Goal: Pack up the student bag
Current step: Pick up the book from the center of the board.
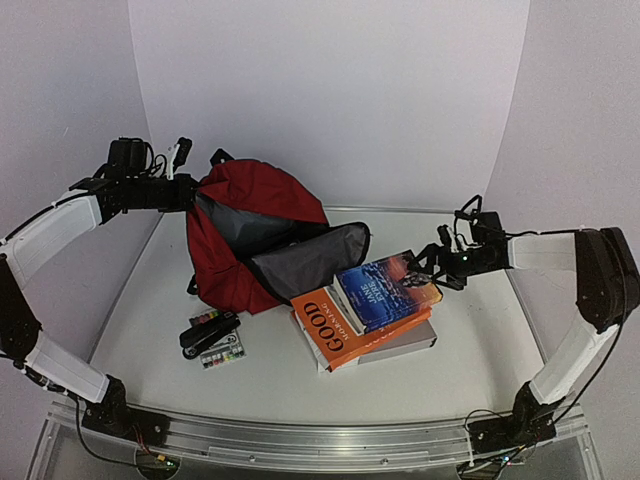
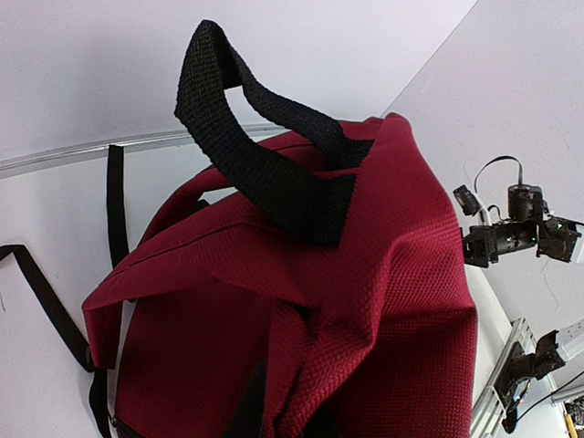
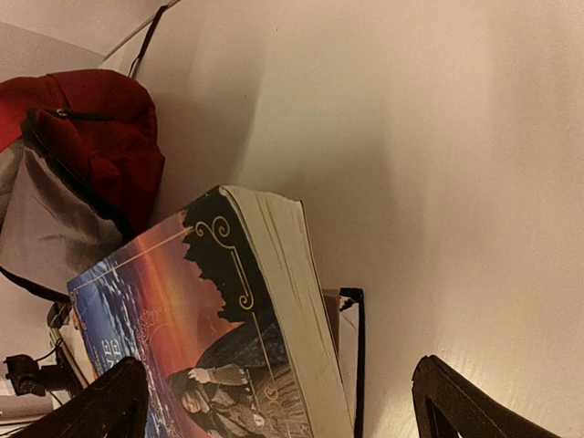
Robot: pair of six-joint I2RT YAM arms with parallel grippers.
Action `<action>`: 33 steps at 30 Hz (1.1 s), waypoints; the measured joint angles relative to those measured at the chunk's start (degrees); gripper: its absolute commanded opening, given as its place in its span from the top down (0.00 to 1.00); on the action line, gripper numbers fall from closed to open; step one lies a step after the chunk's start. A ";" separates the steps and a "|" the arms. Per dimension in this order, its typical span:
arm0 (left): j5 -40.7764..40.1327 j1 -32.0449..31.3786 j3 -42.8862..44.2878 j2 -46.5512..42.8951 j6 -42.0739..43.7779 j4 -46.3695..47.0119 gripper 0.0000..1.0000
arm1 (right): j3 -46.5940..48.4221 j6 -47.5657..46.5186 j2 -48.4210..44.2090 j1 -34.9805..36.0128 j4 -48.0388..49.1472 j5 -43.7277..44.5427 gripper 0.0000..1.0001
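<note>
Left hand: closed tight, clamped on the top-left edge of the student bag, a large dark red fabric backpack with black straps. My wrist view shows the fabric gathered in folds towards the grip, though my fingers themselves are out of frame. The bag stands at the rear left of the white worktop, its mouth facing the front right with the grey inner lining exposed, and its black webbing carry loop arched upright. Right hand: spread wide, holding nothing, poised at the far right end of a thick blue paperback book, with one finger either side of its corner in the wrist view. That book lies on a large orange book lettered GOOD, the stack touching the bag's open flap. A black stapler lies on top of a small case of coloured items in front of the bag.
</note>
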 measured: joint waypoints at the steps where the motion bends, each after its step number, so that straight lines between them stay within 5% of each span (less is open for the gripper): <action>1: 0.00 0.00 0.01 0.00 0.02 0.00 1.00 | 0.07 -0.23 1.16 0.00 0.27 -1.04 0.03; 8: 0.00 0.00 0.01 0.00 0.05 -0.01 1.00 | 0.33 -0.81 6.85 0.00 1.84 -9.24 0.37; 13: 0.00 0.00 -0.01 0.00 0.05 -0.01 1.00 | 0.59 0.15 6.81 -0.12 2.91 -11.87 0.68; 19: 0.00 0.00 -0.01 0.00 0.05 -0.01 1.00 | 0.59 2.20 3.20 -0.06 3.17 -13.65 0.94; 33: 2.36 0.00 0.01 -0.70 -0.86 0.09 1.00 | 1.20 11.46 -16.45 0.49 -1.49 -2.69 1.00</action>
